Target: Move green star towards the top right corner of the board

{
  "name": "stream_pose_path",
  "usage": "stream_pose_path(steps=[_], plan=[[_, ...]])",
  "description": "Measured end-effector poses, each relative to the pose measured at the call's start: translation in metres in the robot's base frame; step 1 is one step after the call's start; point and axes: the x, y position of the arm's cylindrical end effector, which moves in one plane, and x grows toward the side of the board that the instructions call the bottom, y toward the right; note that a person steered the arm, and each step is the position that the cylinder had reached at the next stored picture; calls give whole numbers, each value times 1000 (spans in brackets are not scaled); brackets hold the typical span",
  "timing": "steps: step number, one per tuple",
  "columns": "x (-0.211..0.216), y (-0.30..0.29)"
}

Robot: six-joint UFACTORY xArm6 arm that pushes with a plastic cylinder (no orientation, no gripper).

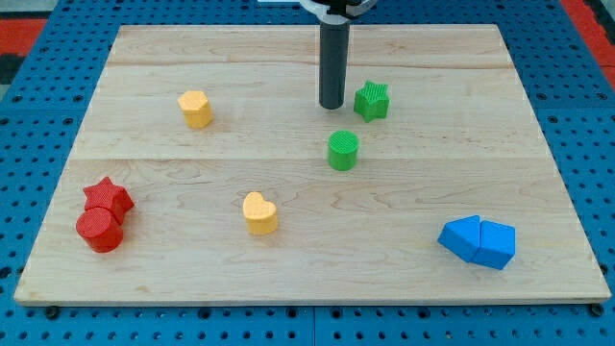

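The green star [372,100] lies on the wooden board [307,269], right of centre in the upper half. My tip [332,104] rests on the board just to the left of the star, a small gap apart from it. The rod rises straight to the view's top. A green cylinder [343,151] stands below the tip and star.
A yellow hexagon-like block [195,109] sits at the upper left. A yellow heart [259,213] lies below centre. A red star [109,198] and red cylinder [100,231] touch at the lower left. Two blue blocks [478,241] sit together at the lower right.
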Motion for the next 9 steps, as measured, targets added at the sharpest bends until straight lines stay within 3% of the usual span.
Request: stream_pose_path(steps=[3, 6, 9], plan=[[1, -5], [9, 103], [-62, 188]])
